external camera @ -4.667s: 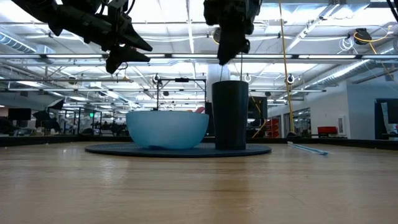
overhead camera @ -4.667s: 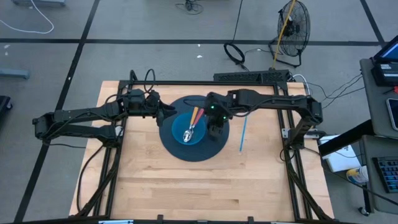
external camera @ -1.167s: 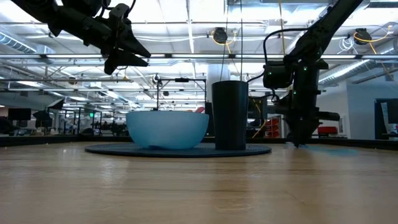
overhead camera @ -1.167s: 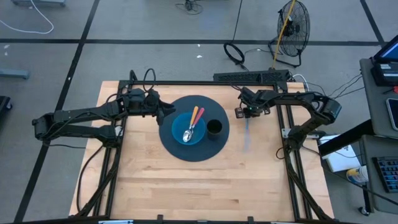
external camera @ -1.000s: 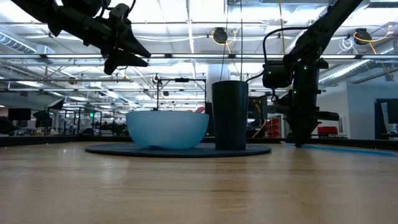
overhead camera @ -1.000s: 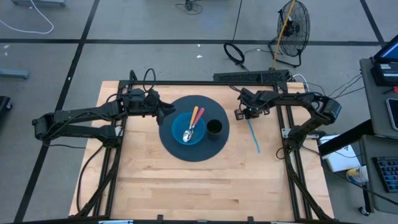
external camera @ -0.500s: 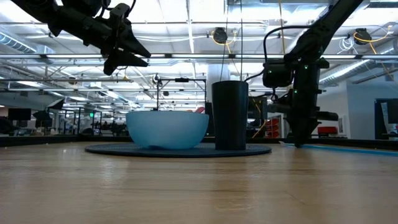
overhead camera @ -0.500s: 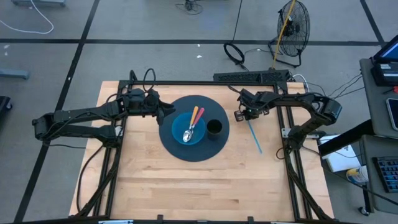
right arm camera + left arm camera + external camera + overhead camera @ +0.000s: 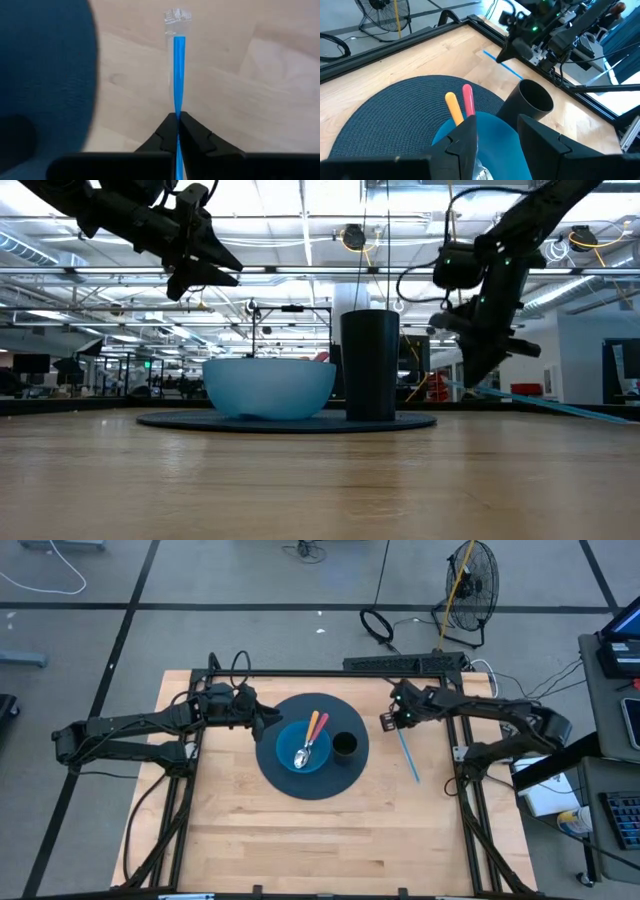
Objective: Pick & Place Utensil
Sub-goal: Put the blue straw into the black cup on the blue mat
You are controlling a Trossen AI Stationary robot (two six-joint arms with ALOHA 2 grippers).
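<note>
I have the right pincer (image 9: 177, 120) pinching the blue straw (image 9: 409, 756) at one end, its far tip low over the worktop (image 9: 300, 840) beside the mat (image 9: 275, 765) — held so thinly, it may swing or slip before the black cup (image 9: 345, 745). The left pincer (image 9: 495, 132) hangs spread above the bowl (image 9: 308, 752) — I must not hit it

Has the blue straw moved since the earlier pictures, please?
Yes. The blue straw has swung: it lay straight up and down beside the dark round mat; now its far end slants away, its near end pinched in the right claw.
</note>
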